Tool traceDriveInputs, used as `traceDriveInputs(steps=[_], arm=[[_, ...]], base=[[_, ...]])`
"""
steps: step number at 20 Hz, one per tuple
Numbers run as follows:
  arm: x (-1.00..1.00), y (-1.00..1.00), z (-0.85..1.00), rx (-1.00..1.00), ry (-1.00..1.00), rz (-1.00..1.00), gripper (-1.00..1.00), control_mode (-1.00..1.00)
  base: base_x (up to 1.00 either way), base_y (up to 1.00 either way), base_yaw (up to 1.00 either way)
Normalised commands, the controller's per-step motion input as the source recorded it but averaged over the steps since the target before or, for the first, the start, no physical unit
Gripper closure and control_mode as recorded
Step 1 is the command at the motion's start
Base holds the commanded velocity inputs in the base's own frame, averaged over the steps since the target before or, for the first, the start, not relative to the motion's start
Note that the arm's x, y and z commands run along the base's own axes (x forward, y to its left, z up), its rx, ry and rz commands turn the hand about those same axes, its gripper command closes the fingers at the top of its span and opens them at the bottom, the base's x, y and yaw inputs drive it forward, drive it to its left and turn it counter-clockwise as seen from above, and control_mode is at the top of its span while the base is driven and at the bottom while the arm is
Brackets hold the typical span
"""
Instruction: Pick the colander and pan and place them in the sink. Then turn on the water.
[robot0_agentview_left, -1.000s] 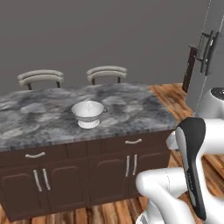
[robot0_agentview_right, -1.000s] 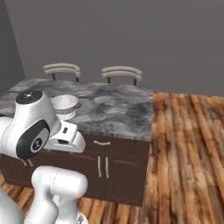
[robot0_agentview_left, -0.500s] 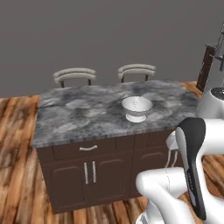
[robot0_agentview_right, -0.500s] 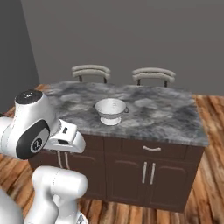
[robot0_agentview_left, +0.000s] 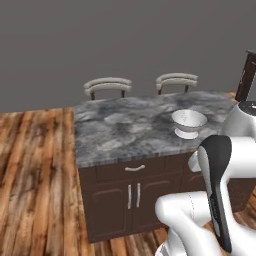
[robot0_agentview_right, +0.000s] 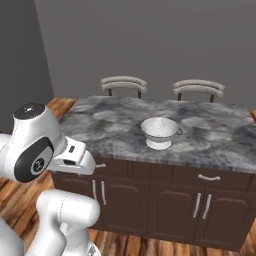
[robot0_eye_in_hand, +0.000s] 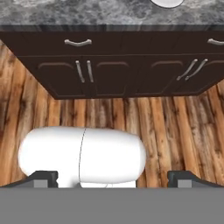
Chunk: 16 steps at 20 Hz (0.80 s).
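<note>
The white perforated colander (robot0_agentview_left: 189, 122) (robot0_agentview_right: 160, 132) stands upright on the grey marble island top (robot0_agentview_left: 125, 135), towards its front edge. Its lower rim (robot0_eye_in_hand: 166, 2) just shows at the top of the hand view. My gripper (robot0_eye_in_hand: 113, 178) is open, its two dark fingertips (robot0_eye_in_hand: 43, 177) far apart with nothing between them. It hangs low in front of the island, pointing down at the wooden floor (robot0_eye_in_hand: 166, 127), well short of the colander. The pan, the sink and the water are out of view.
The island has dark cabinet doors and drawers with pale handles (robot0_eye_in_hand: 84, 71) (robot0_agentview_right: 201, 205). Two stool backs (robot0_agentview_left: 107, 86) (robot0_agentview_left: 176, 80) rise behind the island. A dark cabinet edge (robot0_agentview_left: 246, 75) stands at the far right. Wood flooring (robot0_agentview_left: 35, 175) is open to the island's left.
The base has driven, so the whole scene has slid right in both base views; the colander now sits nearer the arm. The colander itself stays put on the island.
</note>
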Motion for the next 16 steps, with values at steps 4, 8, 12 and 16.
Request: traceDriveInputs(steps=[4, 8, 12, 16], arm=[[0.00, 0.00, 0.00, 0.00, 0.00, 0.00, -1.00, 1.00], [0.00, 0.00, 0.00, 0.00, 0.00, 0.00, -1.00, 1.00], [0.00, 0.00, 0.00, 0.00, 0.00, 0.00, -1.00, 1.00], [0.00, 0.00, 0.00, 0.00, 0.00, 0.00, -1.00, 1.00]], base=[[0.29, -0.49, 0.00], [0.32, -0.62, 0.00], [0.38, -0.58, 0.00], [0.48, -0.55, 0.00]])
